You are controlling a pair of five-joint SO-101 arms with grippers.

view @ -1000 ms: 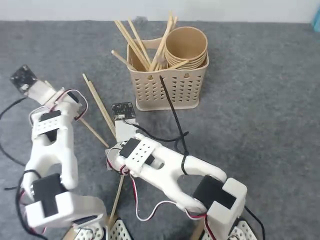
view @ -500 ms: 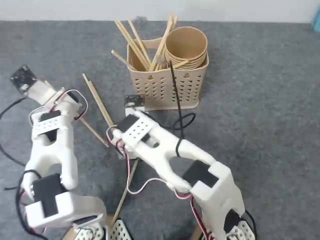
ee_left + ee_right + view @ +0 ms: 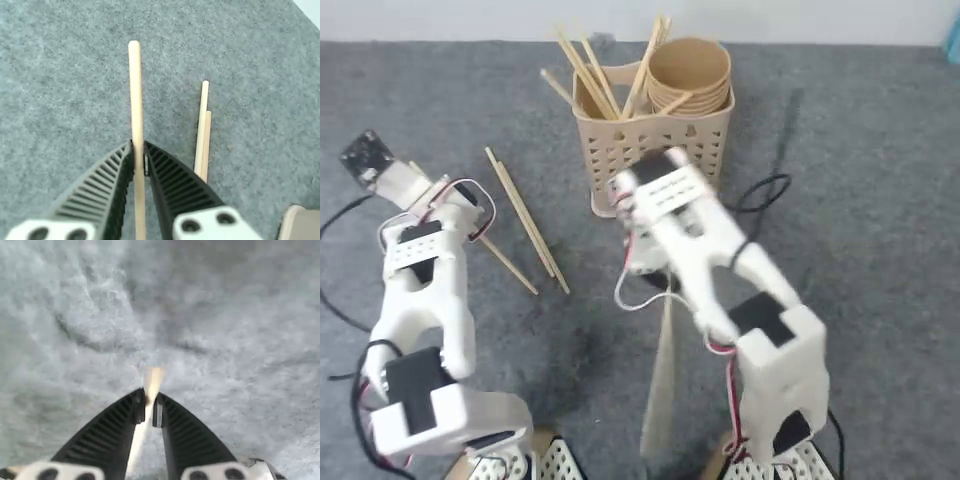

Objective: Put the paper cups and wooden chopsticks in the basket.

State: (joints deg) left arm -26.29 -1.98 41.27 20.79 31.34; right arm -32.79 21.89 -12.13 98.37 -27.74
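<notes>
Grey carpet (image 3: 860, 200) covers the whole table.

Right arm (image 3: 720, 260) is mid-table, its head just in front of the basket (image 3: 655, 150). Left arm (image 3: 420, 290) is over at the left side, well apart from the basket.

Basket stands upright at the far edge. Stacked paper cups (image 3: 690, 70) sit in its right half, and the bundle of chopsticks (image 3: 590, 70) in its left half leans out over the rim.

Right gripper (image 3: 149, 405): jaws pinched on a blurred chopstick (image 3: 151, 380). In the high view that stick (image 3: 658, 390) shows as a smeared streak running from under the arm toward the near edge.

Left gripper (image 3: 138, 147): jaws clamped on a single chopstick (image 3: 134, 90), tip sticking out ahead, lying low over the carpet. In the high view it (image 3: 510, 268) runs diagonally out from the left arm's head.

Loose pair of chopsticks (image 3: 525, 220) lies flat on the carpet, side by side and touching, between left arm and basket, just beside the single chopstick.
</notes>
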